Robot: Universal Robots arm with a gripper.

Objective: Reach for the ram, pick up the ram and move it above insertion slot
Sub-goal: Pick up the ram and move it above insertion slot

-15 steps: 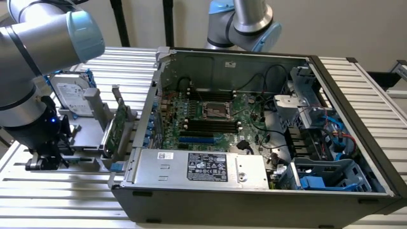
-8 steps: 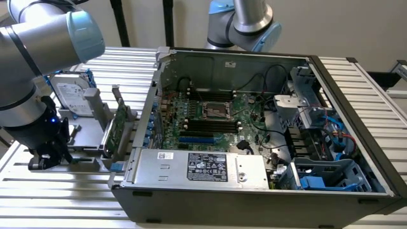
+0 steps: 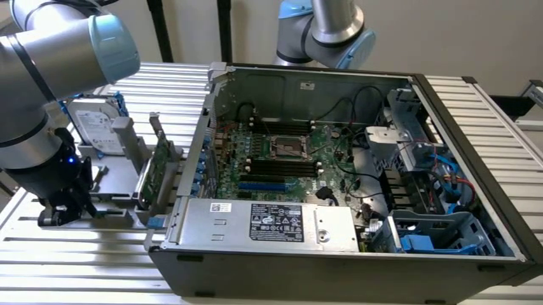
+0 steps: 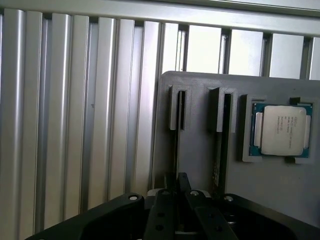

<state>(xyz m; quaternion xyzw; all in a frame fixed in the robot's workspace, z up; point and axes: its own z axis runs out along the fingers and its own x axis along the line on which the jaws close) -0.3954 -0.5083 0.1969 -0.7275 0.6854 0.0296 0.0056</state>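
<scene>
One slatted aluminium bench [image 3: 68, 267] carries every item. Positions below are referenced to the grey holder [image 3: 119, 213] on that bench.

1. Computer case [image 3: 339, 273]: open-topped, just beside the holder on the exterior view's right. The power supply [image 3: 263, 222] inside carries a black label and a small white sticker; neither is legible.
2. Arm [image 3: 34, 108]: enters from the exterior view's left. Its last link points straight down over the holder's edge farthest from the case.
3. Hard drive [image 3: 91, 127]: upright at the holder's far end. It carries a white label with unreadable print.
4. Expansion card [image 3: 157, 171]: green, upright in the holder on the case side.
5. Tool [image 4: 176, 182]: directly over the holder, at one end of the ram [image 4: 176, 150]. It is closed.
6. Ram: seated edge-on in a holder slot, running away from the tool. A second edge-on board [image 4: 219, 160] occupies the neighbouring slot.
7. Processor [image 4: 282, 130]: flat in a holder recess beside the slots. Its lid print is unreadable.
</scene>
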